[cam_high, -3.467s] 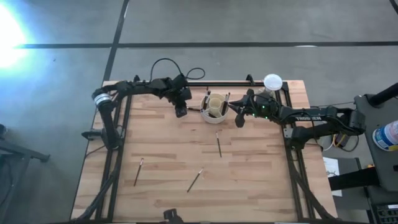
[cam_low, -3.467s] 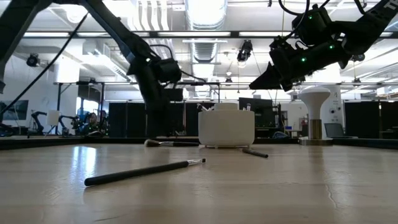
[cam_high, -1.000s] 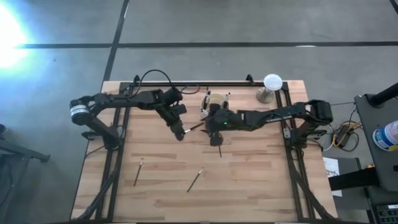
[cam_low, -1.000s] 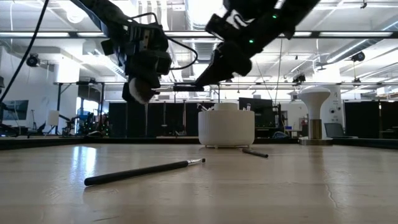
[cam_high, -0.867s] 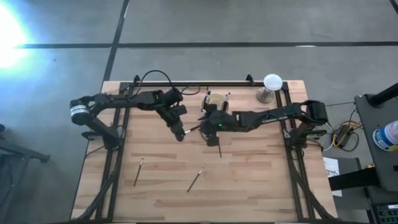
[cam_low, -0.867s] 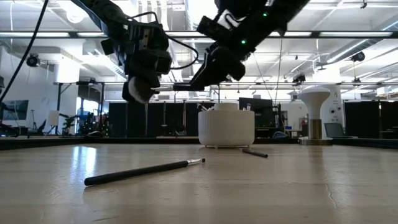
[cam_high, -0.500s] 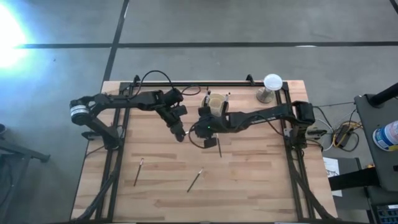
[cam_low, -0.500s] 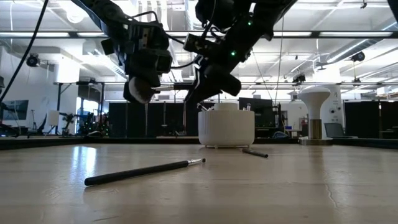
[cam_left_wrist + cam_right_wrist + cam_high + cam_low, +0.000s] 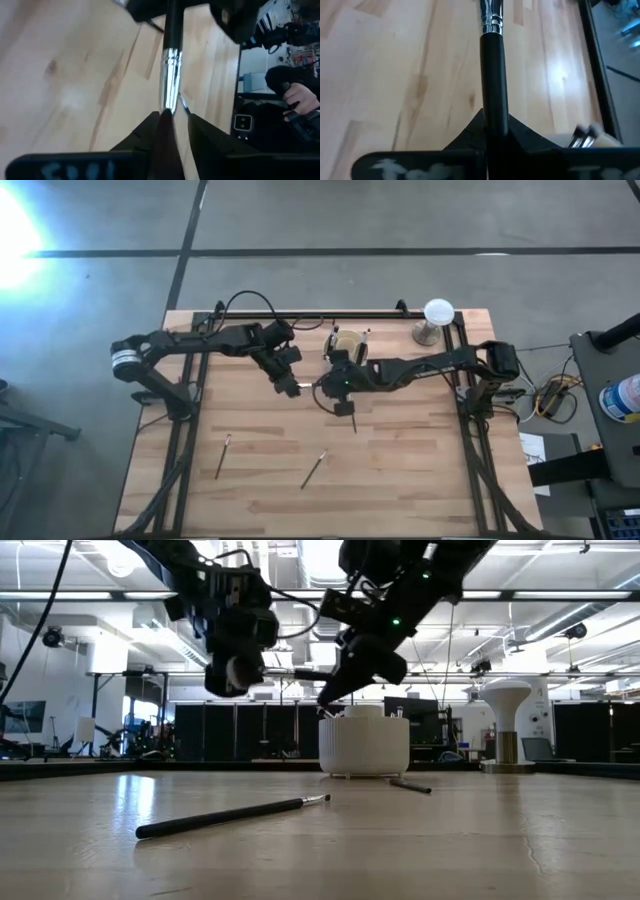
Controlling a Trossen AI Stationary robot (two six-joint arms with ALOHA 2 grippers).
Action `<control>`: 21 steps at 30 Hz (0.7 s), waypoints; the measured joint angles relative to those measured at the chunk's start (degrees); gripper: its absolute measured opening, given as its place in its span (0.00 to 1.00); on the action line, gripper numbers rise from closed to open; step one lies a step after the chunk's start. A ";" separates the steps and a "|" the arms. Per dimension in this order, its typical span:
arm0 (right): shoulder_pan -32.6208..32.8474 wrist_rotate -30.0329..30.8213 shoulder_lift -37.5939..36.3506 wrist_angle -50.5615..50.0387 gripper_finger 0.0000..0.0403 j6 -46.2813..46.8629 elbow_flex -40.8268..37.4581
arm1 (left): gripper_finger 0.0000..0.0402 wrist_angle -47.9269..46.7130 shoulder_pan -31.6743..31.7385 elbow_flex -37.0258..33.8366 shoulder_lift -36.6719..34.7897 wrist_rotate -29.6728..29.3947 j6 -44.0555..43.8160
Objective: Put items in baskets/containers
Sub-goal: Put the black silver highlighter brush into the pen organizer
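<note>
One makeup brush with a dark handle and a silver ferrule is held level in the air between my two grippers, left of the cream cup holder, which stands on the table and also shows in the low view. My left gripper is letting go of the brush's bristle end. My right gripper is shut on its handle. Three more brushes lie flat on the table: one near the left, one in the middle, one in front of the cup. My left gripper has the brush's bristle end, just past the silver ferrule, between its two fingers. The fingers come slanting down from the table's left and lie along the brush. The brush is clear of the table. My right gripper pinches the brush's dark handle between its two fingers. The fingers come from the table's right and lie along the handle, with the ferrule pointing away from them. The brush is level and lifted clear.
A white globe on a grey stand stands at the far right corner. A dark rail frame runs along the far edge and the sides. Bare wood lies toward the near edge around the loose brushes.
My right gripper has gone toward the table's left, up to the brush that my left gripper held level, and now has its fingers on the handle. My left gripper has risen a little with the brush.
</note>
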 joint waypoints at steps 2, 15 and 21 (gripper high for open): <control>-0.07 -0.26 -1.44 1.31 0.04 1.27 -2.43 | 0.25 -0.47 0.27 0.24 -1.26 -1.26 1.08; -1.71 -0.88 -16.94 25.08 0.04 17.63 -23.47 | 0.26 30.82 -0.11 -13.70 -17.00 -11.46 -0.21; -2.16 -3.98 -19.65 38.96 0.04 21.91 -28.21 | 0.26 75.73 -0.94 -31.08 -15.55 -16.06 -10.24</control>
